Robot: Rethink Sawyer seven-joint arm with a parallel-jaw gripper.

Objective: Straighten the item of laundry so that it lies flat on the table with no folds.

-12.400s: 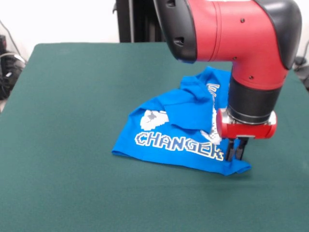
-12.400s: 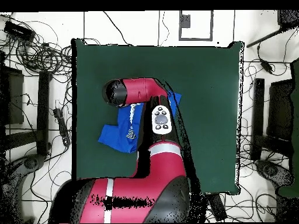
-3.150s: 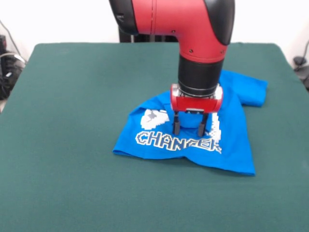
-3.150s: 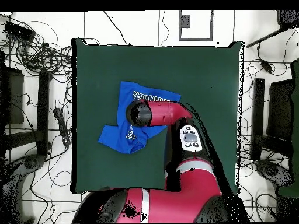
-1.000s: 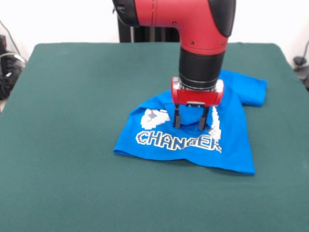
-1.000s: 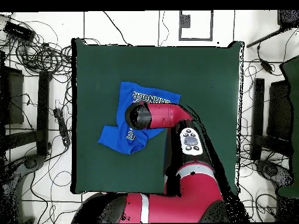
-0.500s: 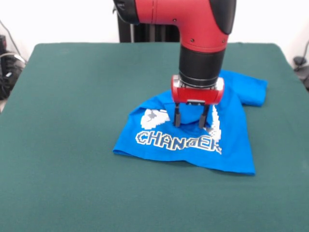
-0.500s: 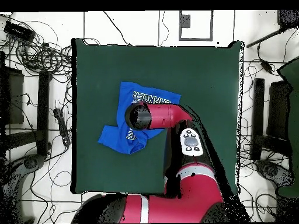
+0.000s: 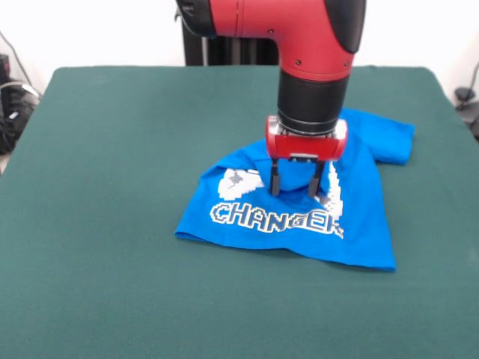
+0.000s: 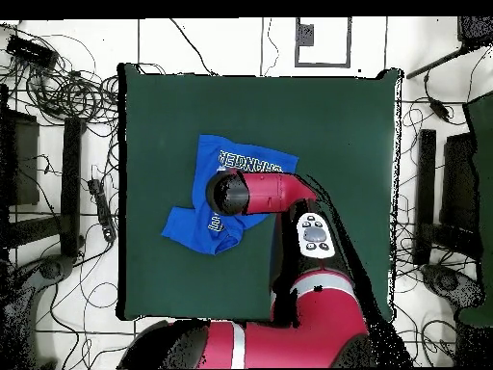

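The bright blue T-shirt point(image 9: 359, 224) lies crumpled right of centre on the dark green table point(image 9: 112, 149). Its "CHANGER" lettering faces the front edge, and a sleeve sticks out at the far right. Its upper part is bunched and folded over. My gripper point(image 9: 295, 187) points straight down over the shirt's middle. It is open, with its two fingers point(image 9: 275, 182) on either side of a raised hump of blue cloth just above the lettering. In the overhead view the arm's wrist point(image 10: 231, 193) covers the gripper and the middle of the shirt point(image 10: 207, 159).
The shirt sits toward the left side of the table point(image 10: 337, 125) in the overhead view. Cables and stands lie on the floor around the table's edges point(image 10: 58, 87). The arm's body point(image 10: 308, 231) reaches in from the table's bottom edge.
The gripper has stayed still over the shirt. The shirt's shape looks the same.
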